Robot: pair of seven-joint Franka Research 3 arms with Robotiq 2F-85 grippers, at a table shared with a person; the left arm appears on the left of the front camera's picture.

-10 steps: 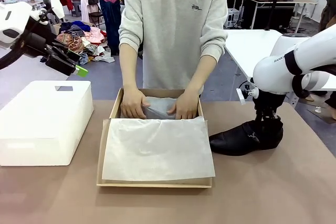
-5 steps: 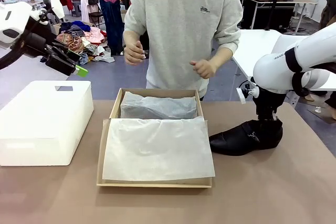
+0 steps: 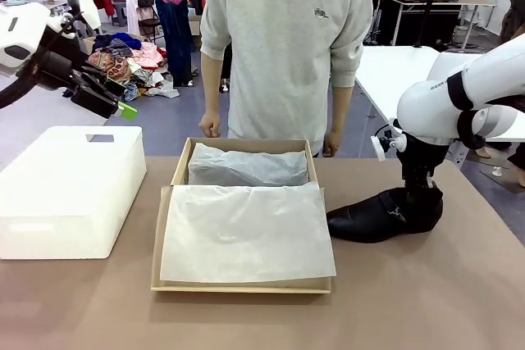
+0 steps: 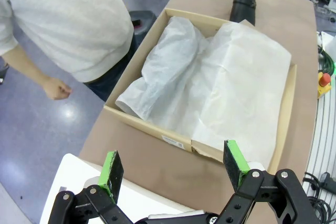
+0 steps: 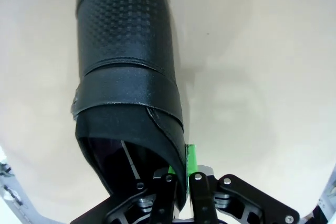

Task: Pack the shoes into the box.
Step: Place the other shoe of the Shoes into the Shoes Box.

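Observation:
One black glossy shoe (image 3: pixel 379 215) lies on the table just right of the tan box (image 3: pixel 243 288), toe pointing at it. My right gripper (image 3: pixel 419 193) is shut on the shoe's heel collar; the right wrist view shows the shoe (image 5: pixel 127 72) with the collar wall pinched between the fingers of my right gripper (image 5: pixel 181 176). The box's back half holds a bundle wrapped in white tissue (image 3: pixel 246 167), and a flat tissue sheet (image 3: pixel 246 234) covers the front flap. The other shoe is hidden. My left gripper (image 3: pixel 105 97) hangs open high at the left, seen over the box (image 4: pixel 152 129) as left gripper (image 4: pixel 173 165).
A white rounded plastic box (image 3: pixel 70 190) stands at the table's left. A person in a grey sweatshirt stands at the far edge, hands (image 3: pixel 212 127) hanging by the box's back corners. Bare table lies in front of the box and around the shoe.
The person's hands have lifted off the tissue bundle in the box and dropped to the sides. Both arms and the shoe have stayed put.

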